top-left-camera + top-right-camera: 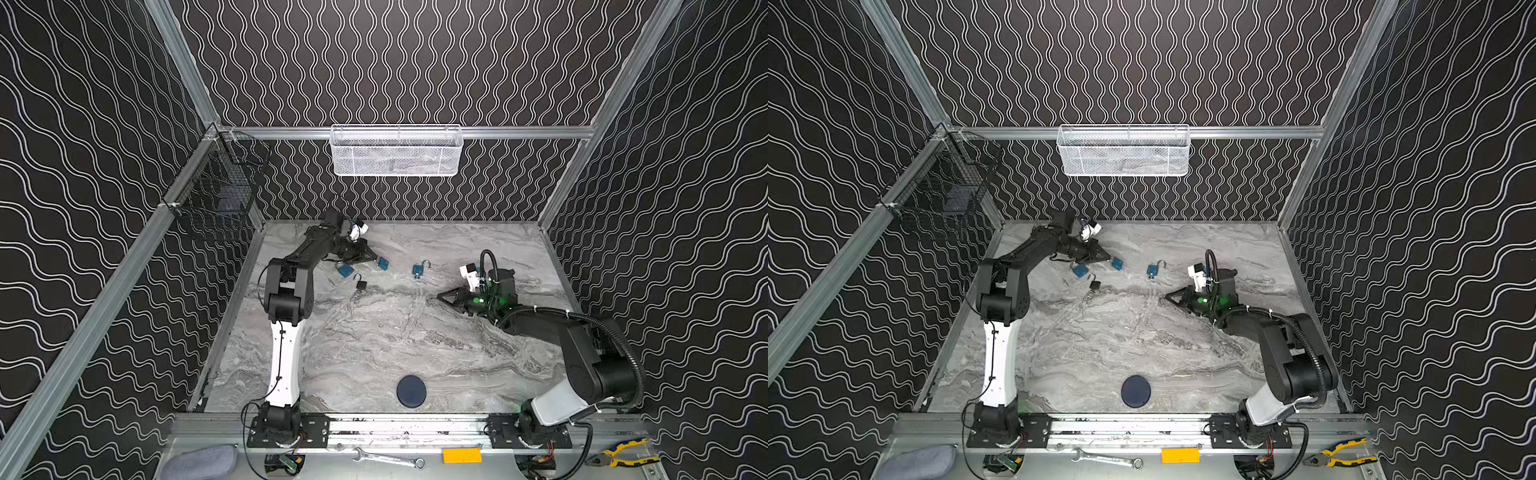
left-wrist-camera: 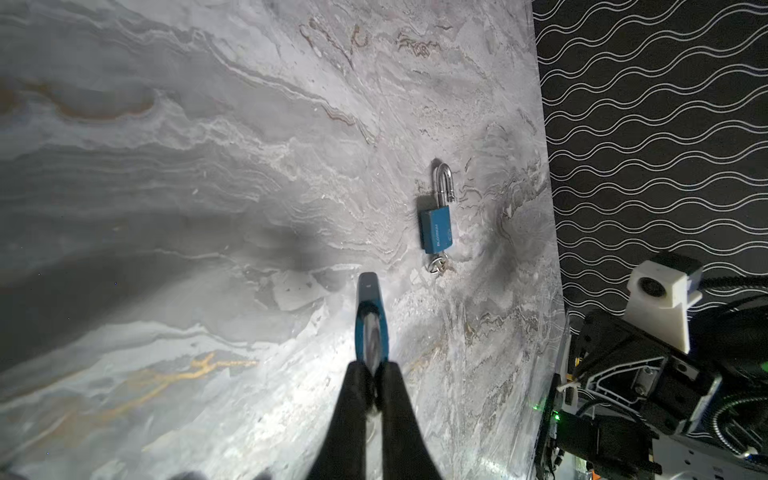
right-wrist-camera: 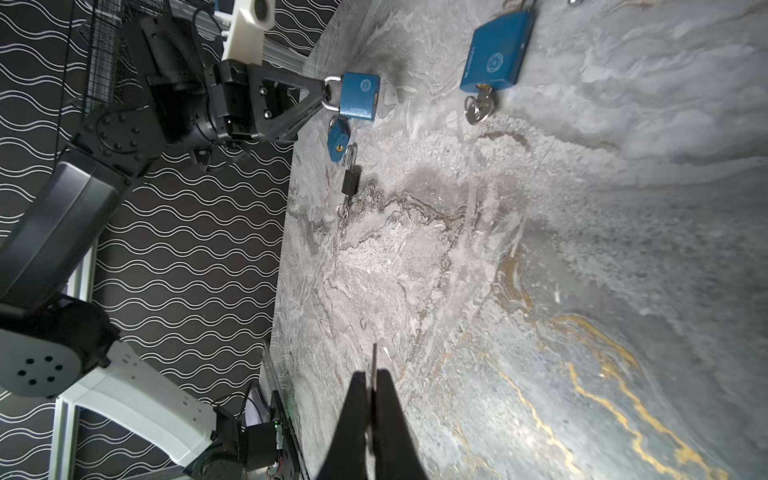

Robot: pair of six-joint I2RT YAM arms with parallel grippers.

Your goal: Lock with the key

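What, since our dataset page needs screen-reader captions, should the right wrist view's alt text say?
The right end effector, shut on a key, points across a marble table toward the left end effector, which grips a blue padlock by its shackle. A keyed second blue padlock, a smaller blue padlock and a black padlock lie nearby.

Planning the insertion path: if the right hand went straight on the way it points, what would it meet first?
Probably the right hand reaches the small black padlock, its key ring first; how high it rides is unclear.

Black wavy-line walls [image 1: 395,62]; grey marble tabletop [image 1: 374,332]; white mesh basket [image 1: 397,151].
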